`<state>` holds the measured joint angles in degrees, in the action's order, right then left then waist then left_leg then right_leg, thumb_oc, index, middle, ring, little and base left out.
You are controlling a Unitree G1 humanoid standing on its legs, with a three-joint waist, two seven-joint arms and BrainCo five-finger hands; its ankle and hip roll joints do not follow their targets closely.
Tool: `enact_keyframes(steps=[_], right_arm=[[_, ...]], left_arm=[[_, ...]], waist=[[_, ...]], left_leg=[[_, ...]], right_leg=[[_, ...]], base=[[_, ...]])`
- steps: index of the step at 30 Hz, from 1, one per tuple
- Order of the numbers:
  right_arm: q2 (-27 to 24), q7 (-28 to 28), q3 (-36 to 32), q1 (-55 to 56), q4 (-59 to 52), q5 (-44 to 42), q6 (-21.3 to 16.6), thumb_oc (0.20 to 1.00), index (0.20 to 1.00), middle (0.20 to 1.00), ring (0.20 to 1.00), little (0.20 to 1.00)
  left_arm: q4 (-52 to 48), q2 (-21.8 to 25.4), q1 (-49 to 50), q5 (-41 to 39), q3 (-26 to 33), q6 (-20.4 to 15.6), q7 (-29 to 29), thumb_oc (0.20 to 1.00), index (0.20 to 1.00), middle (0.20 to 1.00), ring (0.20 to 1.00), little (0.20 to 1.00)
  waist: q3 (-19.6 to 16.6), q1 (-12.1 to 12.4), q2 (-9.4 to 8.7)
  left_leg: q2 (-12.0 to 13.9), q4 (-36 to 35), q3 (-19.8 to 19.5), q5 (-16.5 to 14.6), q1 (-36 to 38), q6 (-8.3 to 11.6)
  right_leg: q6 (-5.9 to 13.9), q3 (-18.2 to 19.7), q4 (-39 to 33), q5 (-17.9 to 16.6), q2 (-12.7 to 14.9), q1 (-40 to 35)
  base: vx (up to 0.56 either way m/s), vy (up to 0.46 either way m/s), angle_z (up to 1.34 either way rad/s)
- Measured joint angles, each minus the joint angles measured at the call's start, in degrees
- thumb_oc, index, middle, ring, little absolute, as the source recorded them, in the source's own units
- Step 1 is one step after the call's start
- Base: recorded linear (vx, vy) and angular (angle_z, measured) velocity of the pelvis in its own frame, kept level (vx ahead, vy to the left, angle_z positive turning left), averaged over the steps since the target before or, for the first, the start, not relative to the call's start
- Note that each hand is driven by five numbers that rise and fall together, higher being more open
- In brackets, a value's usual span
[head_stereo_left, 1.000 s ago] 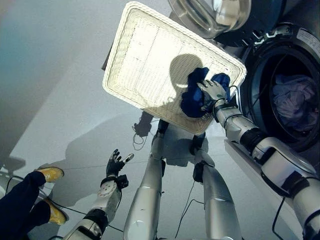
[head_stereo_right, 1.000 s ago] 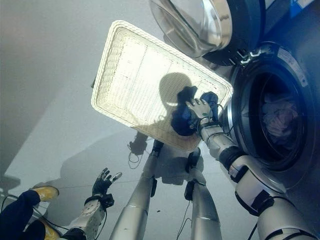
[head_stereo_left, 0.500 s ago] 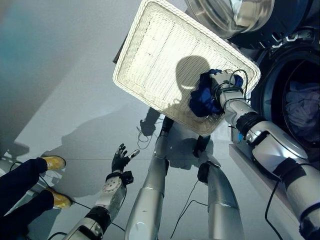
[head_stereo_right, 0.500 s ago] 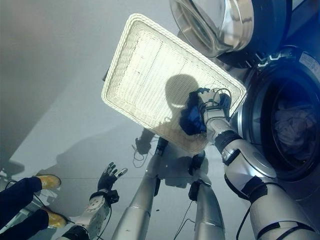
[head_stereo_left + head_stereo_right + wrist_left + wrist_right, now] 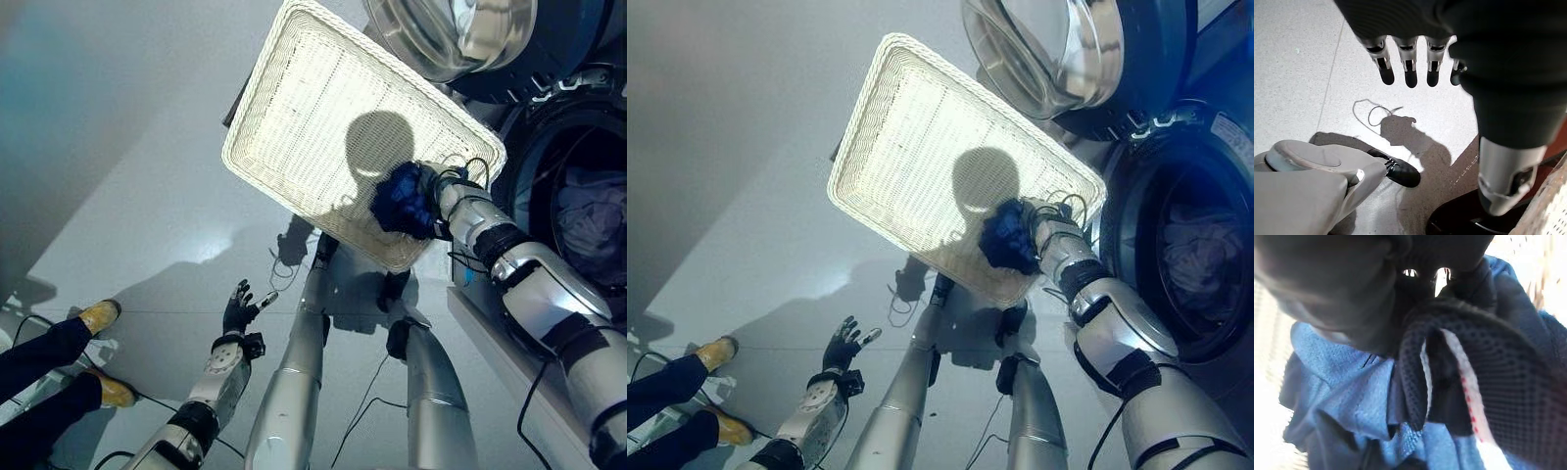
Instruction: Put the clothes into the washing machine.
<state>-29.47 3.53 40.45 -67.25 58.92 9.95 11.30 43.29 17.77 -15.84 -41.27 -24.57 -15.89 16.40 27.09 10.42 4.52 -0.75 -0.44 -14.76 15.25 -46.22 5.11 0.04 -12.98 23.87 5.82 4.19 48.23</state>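
Right robot hand (image 5: pixel 439 192) grips bunched blue garment (image 5: pixel 402 200) at white wicker basket's (image 5: pixel 323 108) right corner — beside the open washing machine (image 5: pixel 578 186). Left robot hand (image 5: pixel 238 311) low, fingers spread, holding nothing.

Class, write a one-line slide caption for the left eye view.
Right hand grips blue clothes in the white basket beside the open washer; left hand hangs open.

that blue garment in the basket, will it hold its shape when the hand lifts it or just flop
Probably flop: the blue garment lies bunched in soft folds under the right hand. Its mesh fabric looks light, so loose ends may trail and could snag the wicker basket rim.
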Motion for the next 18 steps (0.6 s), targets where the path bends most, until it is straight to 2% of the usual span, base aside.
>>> enact_keyframes(steps=[3,7,10,13,14,18], right_arm=[[0.3,4.3,-1.1,4.2,-4.7,-9.1,-0.2,0.200,0.200,0.200,0.200,0.200],[4.0,5.3,-6.4,11.4,-5.4,-26.2,-0.1,0.200,0.200,0.200,0.200,0.200],[4.4,5.3,-11.8,14.1,-5.8,-37.4,-1.0,0.200,0.200,0.200,0.200,0.200],[5.1,4.9,-17.1,15.4,-6.6,-53.8,-3.2,0.200,0.200,0.200,0.200,0.200],[6.2,5.1,-21.5,16.7,-7.6,-61.0,-4.1,0.200,0.200,0.200,0.200,0.200],[8.7,5.5,-27.1,20.6,-12.8,-79.3,-7.0,0.200,0.200,0.200,0.200,0.200]], left_arm=[[-0.1,0.0,0.0,0.0,0.0,0.0,0.3,1.000,1.000,1.000,1.000,1.000],[0.4,0.0,0.0,0.0,0.2,0.0,0.6,1.000,1.000,1.000,1.000,1.000],[1.3,-0.2,0.0,0.0,1.2,-0.1,0.6,1.000,1.000,1.000,1.000,1.000],[3.5,-0.1,0.2,0.0,1.4,-0.4,0.6,1.000,1.000,1.000,1.000,1.000],[4.3,-0.5,0.3,0.0,1.7,-0.7,0.6,1.000,1.000,1.000,1.000,1.000],[5.3,-1.3,0.7,0.0,1.8,-1.3,0.8,1.000,1.000,1.000,1.000,1.000]], waist=[[0.0,0.0,0.00],[0.0,-0.2,0.00],[0.1,-0.5,-0.03],[0.1,-2.1,-0.07],[0.2,-3.0,-0.22],[0.3,-4.6,-0.29]], left_leg=[[0.1,0.0,0.3,0.0,0.3,0.03],[0.2,0.0,0.9,0.1,0.6,-0.17],[0.1,0.1,1.5,0.2,1.1,-0.27],[0.0,0.2,2.4,0.3,2.1,-0.40],[0.0,0.2,2.9,0.3,2.6,-0.41],[-0.2,0.1,5.0,0.3,3.9,-0.48]], right_leg=[[-0.25,0.2,0.3,0.1,0.0,0.0],[-0.31,0.8,0.4,0.2,-0.1,0.0],[-0.34,1.4,0.8,0.2,-0.1,0.0],[-0.34,2.2,1.4,0.1,-0.1,-0.3],[-0.34,2.7,1.6,0.1,-0.1,-0.5],[-0.39,4.5,2.2,0.0,-0.3,-0.5]], base=[[-0.02,0.012,-0.04],[-0.01,0.017,-0.03],[-0.01,0.036,-0.07],[-0.02,0.067,-0.09],[-0.01,0.048,-0.08],[-0.01,0.042,-0.20]])
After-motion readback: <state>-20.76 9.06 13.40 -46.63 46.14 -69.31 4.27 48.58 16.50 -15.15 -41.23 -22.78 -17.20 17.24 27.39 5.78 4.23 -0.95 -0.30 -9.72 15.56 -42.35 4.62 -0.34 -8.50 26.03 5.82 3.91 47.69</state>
